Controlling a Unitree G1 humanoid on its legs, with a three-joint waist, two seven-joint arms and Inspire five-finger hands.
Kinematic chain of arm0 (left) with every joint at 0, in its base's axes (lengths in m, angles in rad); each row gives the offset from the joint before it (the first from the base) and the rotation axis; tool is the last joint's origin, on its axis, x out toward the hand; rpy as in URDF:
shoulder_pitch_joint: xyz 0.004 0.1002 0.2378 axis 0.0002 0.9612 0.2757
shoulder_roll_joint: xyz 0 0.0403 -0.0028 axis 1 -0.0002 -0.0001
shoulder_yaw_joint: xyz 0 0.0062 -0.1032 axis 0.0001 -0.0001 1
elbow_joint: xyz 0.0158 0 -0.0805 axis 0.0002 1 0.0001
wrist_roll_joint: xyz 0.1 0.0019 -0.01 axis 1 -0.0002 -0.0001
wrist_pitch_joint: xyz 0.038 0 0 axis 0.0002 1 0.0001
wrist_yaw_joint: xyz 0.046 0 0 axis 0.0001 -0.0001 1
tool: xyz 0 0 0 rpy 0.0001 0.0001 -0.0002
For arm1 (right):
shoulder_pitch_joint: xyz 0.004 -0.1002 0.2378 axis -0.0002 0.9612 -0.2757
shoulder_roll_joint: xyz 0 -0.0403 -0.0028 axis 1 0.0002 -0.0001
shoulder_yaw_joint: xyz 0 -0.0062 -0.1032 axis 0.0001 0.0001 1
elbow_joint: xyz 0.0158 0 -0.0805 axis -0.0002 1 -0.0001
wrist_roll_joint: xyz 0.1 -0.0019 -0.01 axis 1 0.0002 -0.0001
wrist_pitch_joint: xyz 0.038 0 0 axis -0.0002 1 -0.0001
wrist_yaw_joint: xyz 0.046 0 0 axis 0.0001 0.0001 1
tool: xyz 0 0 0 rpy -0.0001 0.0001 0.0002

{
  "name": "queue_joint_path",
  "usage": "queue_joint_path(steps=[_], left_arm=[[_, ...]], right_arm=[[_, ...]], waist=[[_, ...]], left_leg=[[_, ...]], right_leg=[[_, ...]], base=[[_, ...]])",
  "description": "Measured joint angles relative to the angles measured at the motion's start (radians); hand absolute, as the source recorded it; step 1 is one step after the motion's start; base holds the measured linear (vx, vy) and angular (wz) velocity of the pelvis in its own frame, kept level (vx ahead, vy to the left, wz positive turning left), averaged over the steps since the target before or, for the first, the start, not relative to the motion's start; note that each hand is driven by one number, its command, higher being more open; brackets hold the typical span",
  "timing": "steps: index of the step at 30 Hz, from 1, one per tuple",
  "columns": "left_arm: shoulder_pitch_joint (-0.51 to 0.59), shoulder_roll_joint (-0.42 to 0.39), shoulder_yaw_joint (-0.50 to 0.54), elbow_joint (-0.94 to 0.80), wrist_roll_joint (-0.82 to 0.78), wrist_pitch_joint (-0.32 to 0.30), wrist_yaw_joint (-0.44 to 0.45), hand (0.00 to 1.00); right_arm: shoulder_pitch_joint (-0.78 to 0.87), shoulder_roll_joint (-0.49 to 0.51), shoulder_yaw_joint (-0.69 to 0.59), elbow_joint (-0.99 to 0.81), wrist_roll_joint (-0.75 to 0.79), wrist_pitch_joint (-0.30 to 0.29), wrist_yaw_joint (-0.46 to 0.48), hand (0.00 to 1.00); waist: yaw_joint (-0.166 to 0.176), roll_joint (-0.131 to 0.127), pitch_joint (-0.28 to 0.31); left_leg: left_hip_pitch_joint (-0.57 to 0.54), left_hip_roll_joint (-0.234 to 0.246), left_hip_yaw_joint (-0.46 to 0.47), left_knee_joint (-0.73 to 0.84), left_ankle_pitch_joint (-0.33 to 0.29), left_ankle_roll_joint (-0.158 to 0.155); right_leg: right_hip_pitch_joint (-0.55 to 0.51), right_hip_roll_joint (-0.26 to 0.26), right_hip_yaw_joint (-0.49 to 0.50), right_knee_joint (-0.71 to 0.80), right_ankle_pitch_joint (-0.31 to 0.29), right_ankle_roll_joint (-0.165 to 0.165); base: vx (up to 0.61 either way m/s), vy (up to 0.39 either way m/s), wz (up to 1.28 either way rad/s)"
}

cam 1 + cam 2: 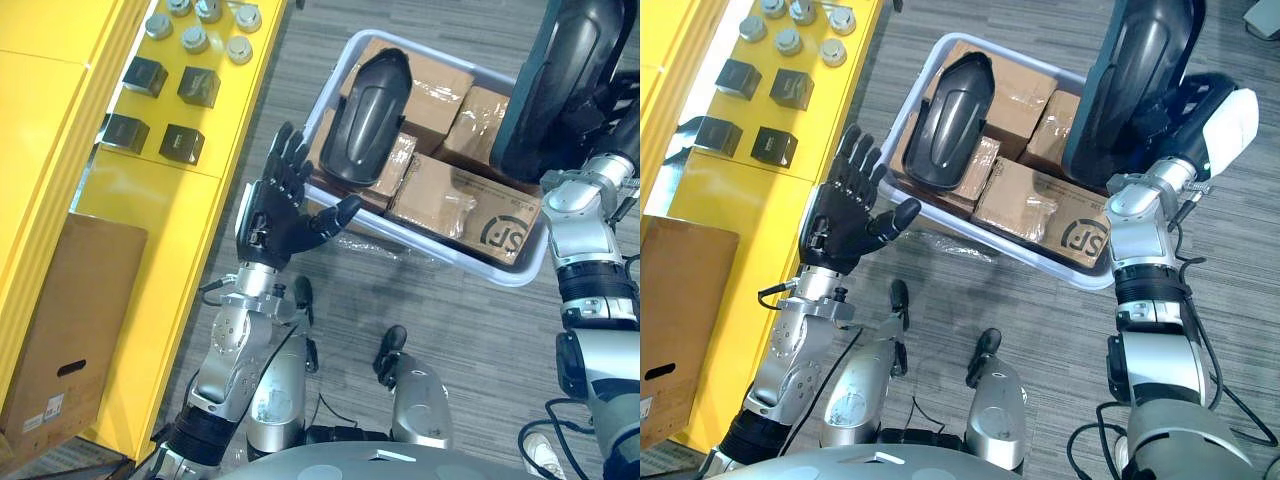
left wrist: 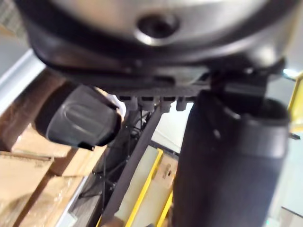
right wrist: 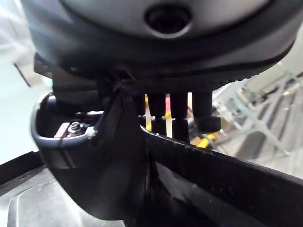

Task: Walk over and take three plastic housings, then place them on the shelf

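My right hand [image 1: 1192,105], white cover on its back, is shut on a large black plastic housing [image 1: 1140,70] that it holds upright above the bin's right end. In the right wrist view its fingers [image 3: 181,117] curl over the housing's rim [image 3: 222,170]. A second black plastic housing [image 1: 365,105] lies on the cardboard boxes inside the pale plastic bin [image 1: 430,245]. My left hand [image 1: 283,207] is raised beside the bin's near left corner, open and holding nothing. The left wrist view shows the lying housing [image 2: 78,118] past that hand's thumb [image 2: 227,161].
A yellow shelf [image 1: 150,220] runs along the left, carrying black cube parts [image 1: 198,86] and silver round parts [image 1: 195,38]. A brown cardboard box [image 1: 65,330] leans at its lower end. The bin stands on grey wood-look floor [image 1: 460,330].
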Motion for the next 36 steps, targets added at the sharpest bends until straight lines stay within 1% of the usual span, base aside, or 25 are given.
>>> queue_joint_path(steps=[2, 4, 5, 6, 7, 8, 9, 10, 12, 13, 14, 15, 16, 17, 18, 19, 20, 21, 22, 26, 27, 31, 33, 36], left_arm=[[-0.014, 0.000, -0.001, -0.017, -0.003, 0.034, -0.027, 1.00], [-0.030, -0.001, -0.012, -0.018, -0.054, 0.116, -0.069, 1.00], [-0.034, -0.002, -0.018, -0.017, -0.072, 0.143, -0.077, 1.00], [-0.046, -0.001, -0.027, -0.005, -0.111, 0.193, -0.095, 1.00], [-0.062, -0.002, -0.044, 0.014, -0.151, 0.237, -0.104, 1.00], [-0.071, -0.003, -0.053, 0.027, -0.174, 0.260, -0.108, 1.00], [-0.092, -0.003, -0.071, 0.061, -0.206, 0.297, -0.110, 1.00], [-0.119, -0.004, -0.087, 0.104, -0.227, 0.334, -0.107, 1.00], [-0.140, -0.007, -0.092, 0.143, -0.246, 0.356, -0.102, 1.00], [-0.151, -0.012, -0.097, 0.172, -0.246, 0.360, -0.089, 1.00], [-0.155, -0.016, -0.098, 0.184, -0.246, 0.361, -0.086, 1.00], [-0.160, -0.018, -0.098, 0.210, -0.246, 0.361, -0.078, 1.00], [-0.160, -0.018, -0.098, 0.220, -0.246, 0.361, -0.075, 1.00], [-0.162, -0.019, -0.109, 0.253, -0.245, 0.359, -0.067, 1.00], [-0.164, -0.020, -0.121, 0.275, -0.244, 0.359, -0.063, 1.00], [-0.169, -0.024, -0.139, 0.295, -0.240, 0.357, -0.058, 1.00], [-0.173, -0.027, -0.146, 0.301, -0.240, 0.356, -0.055, 1.00], [-0.181, -0.030, -0.168, 0.315, -0.239, 0.354, -0.050, 1.00], [-0.189, -0.036, -0.188, 0.329, -0.237, 0.354, -0.048, 1.00], [-0.210, -0.052, -0.219, 0.356, -0.238, 0.354, -0.048, 1.00], [-0.210, -0.052, -0.224, 0.362, -0.238, 0.353, -0.048, 1.00], [-0.228, -0.053, -0.249, 0.398, -0.241, 0.345, -0.050, 1.00], [-0.232, -0.053, -0.260, 0.410, -0.242, 0.344, -0.061, 1.00], [-0.232, -0.052, -0.274, 0.436, -0.250, 0.342, -0.064, 1.00]], right_arm=[[0.051, 0.002, -0.001, -0.071, -0.035, -0.025, -0.001, 0.00], [0.119, 0.035, -0.002, -0.137, -0.087, -0.054, -0.001, 0.00], [0.136, 0.052, -0.002, -0.144, -0.108, -0.064, -0.001, 0.00], [0.165, 0.083, -0.002, -0.158, -0.132, -0.078, 0.001, 0.00], [0.186, 0.115, -0.001, -0.161, -0.155, -0.096, 0.002, 0.00], [0.195, 0.130, -0.001, -0.161, -0.164, -0.105, 0.003, 0.00], [0.209, 0.161, 0.003, -0.161, -0.187, -0.113, 0.006, 0.00], [0.224, 0.193, 0.016, -0.165, -0.192, -0.131, 0.016, 0.00], [0.235, 0.213, 0.033, -0.167, -0.202, -0.151, 0.026, 0.00], [0.254, 0.218, 0.040, -0.178, -0.221, -0.165, 0.041, 0.00], [0.267, 0.218, 0.044, -0.188, -0.229, -0.174, 0.047, 0.00], [0.291, 0.222, 0.059, -0.203, -0.229, -0.198, 0.051, 0.00], [0.302, 0.226, 0.065, -0.209, -0.229, -0.208, 0.052, 0.00], [0.333, 0.241, 0.077, -0.219, -0.229, -0.241, 0.052, 0.00], [0.358, 0.251, 0.084, -0.232, -0.229, -0.256, 0.051, 0.00], [0.386, 0.260, 0.099, -0.244, -0.229, -0.282, 0.051, 0.00], [0.391, 0.263, 0.107, -0.244, -0.229, -0.289, 0.051, 0.00], [0.408, 0.276, 0.114, -0.245, -0.229, -0.302, 0.051, 0.00], [0.427, 0.293, 0.117, -0.244, -0.229, -0.307, 0.051, 0.00], [0.454, 0.323, 0.150, -0.244, -0.229, -0.321, 0.062, 0.00], [0.466, 0.329, 0.172, -0.244, -0.230, -0.328, 0.068, 0.00], [0.480, 0.337, 0.242, -0.236, -0.241, -0.347, 0.089, 0.00], [0.486, 0.355, 0.251, -0.216, -0.276, -0.347, 0.089, 0.00], [0.495, 0.364, 0.251, -0.185, -0.307, -0.346, 0.084, 0.00]], waist=[[-0.002, 0.000, -0.001], [-0.004, -0.003, -0.015], [-0.006, -0.004, -0.026], [-0.009, -0.006, -0.046], [-0.011, -0.007, -0.054], [-0.013, -0.008, -0.060], [-0.018, -0.009, -0.075], [-0.032, -0.014, -0.094], [-0.043, -0.020, -0.107], [-0.052, -0.021, -0.130], [-0.055, -0.021, -0.139], [-0.055, -0.024, -0.152], [-0.055, -0.025, -0.159], [-0.058, -0.025, -0.192], [-0.059, -0.027, -0.215], [-0.059, -0.030, -0.230], [-0.060, -0.033, -0.232], [-0.064, -0.037, -0.246], [-0.064, -0.043, -0.259], [-0.068, -0.057, -0.274], [-0.069, -0.061, -0.282], [-0.072, -0.064, -0.287], [-0.070, -0.065, -0.295], [-0.067, -0.071, -0.308]], left_leg=[[0.022, 0.000, 0.004, 0.000, -0.009, -0.003], [0.047, 0.001, 0.019, -0.002, -0.032, -0.005], [0.047, 0.001, 0.023, -0.003, -0.034, -0.004], [0.049, 0.002, 0.032, -0.004, -0.038, -0.001], [0.062, 0.003, 0.045, -0.006, -0.037, 0.002], [0.069, 0.002, 0.051, -0.006, -0.038, 0.002], [0.079, -0.002, 0.064, -0.006, -0.038, 0.003], [0.090, -0.005, 0.075, -0.004, -0.039, 0.003], [0.103, -0.004, 0.090, -0.004, -0.039, 0.003], [0.104, -0.003, 0.098, -0.005, -0.039, 0.003], [0.108, 0.000, 0.101, -0.008, -0.042, 0.002], [0.125, 0.005, 0.114, -0.008, -0.052, 0.000], [0.132, 0.007, 0.120, -0.008, -0.057, -0.002], [0.139, 0.010, 0.129, -0.008, -0.076, -0.006], [0.142, 0.012, 0.137, -0.008, -0.078, -0.006], [0.158, 0.014, 0.152, -0.008, -0.080, -0.008], [0.165, 0.015, 0.157, -0.008, -0.081, -0.010], [0.166, 0.017, 0.158, -0.008, -0.082, -0.014], [0.166, 0.018, 0.159, -0.008, -0.082, -0.014], [0.169, 0.019, 0.162, -0.008, -0.080, -0.015], [0.169, 0.019, 0.165, -0.008, -0.075, -0.009], [0.174, 0.017, 0.166, -0.008, -0.075, -0.008], [0.176, 0.017, 0.166, -0.009, -0.080, -0.013], [0.176, 0.016, 0.167, -0.008, -0.082, -0.011]], right_leg=[[0.028, 0.005, 0.000, -0.019, 0.003, 0.004], [0.059, 0.013, 0.006, -0.052, 0.015, 0.012], [0.062, 0.015, 0.007, -0.063, 0.022, 0.013], [0.067, 0.018, 0.011, -0.085, 0.033, 0.017], [0.083, 0.018, 0.021, -0.106, 0.046, 0.019], [0.090, 0.018, 0.027, -0.116, 0.051, 0.022], [0.100, 0.016, 0.036, -0.134, 0.061, 0.027], [0.113, 0.015, 0.042, -0.152, 0.071, 0.029], [0.128, 0.016, 0.047, -0.168, 0.080, 0.032], [0.128, 0.017, 0.051, -0.174, 0.083, 0.031], [0.132, 0.019, 0.057, -0.179, 0.084, 0.030], [0.149, 0.024, 0.063, -0.198, 0.093, 0.026], [0.156, 0.024, 0.066, -0.206, 0.096, 0.026], [0.166, 0.025, 0.071, -0.227, 0.104, 0.024], [0.170, 0.028, 0.079, -0.241, 0.110, 0.024], [0.184, 0.030, 0.092, -0.256, 0.118, 0.023], [0.187, 0.031, 0.096, -0.257, 0.118, 0.023], [0.189, 0.033, 0.096, -0.261, 0.119, 0.023], [0.194, 0.036, 0.096, -0.273, 0.126, 0.021], [0.197, 0.037, 0.099, -0.279, 0.133, 0.020], [0.198, 0.037, 0.102, -0.287, 0.139, 0.020], [0.213, 0.037, 0.103, -0.309, 0.154, 0.021], [0.214, 0.037, 0.103, -0.309, 0.154, 0.021], [0.214, 0.037, 0.102, -0.309, 0.154, 0.021]], base=[[-0.01, -0.032, -0.06], [-0.01, -0.025, -0.14], [0.02, -0.010, -0.19], [0.04, -0.012, -0.21], [0.05, -0.013, -0.22], [0.06, -0.005, -0.25], [0.08, 0.005, -0.25], [0.08, 0.006, -0.24], [0.04, -0.001, -0.17], [0.01, -0.006, -0.13], [0.01, -0.018, -0.22], [0.01, -0.015, -0.23], [0.01, -0.002, -0.31], [0.01, 0.013, -0.26], [0.04, 0.011, -0.34], [0.04, 0.001, -0.29], [0.02, -0.001, -0.23], [0.00, 0.000, -0.09], [0.00, -0.001, -0.04], [0.00, 0.005, -0.01], [0.01, 0.017, -0.08], [0.00, 0.006, -0.01], [0.00, 0.000, 0.00], [0.00, 0.000, 0.00]])
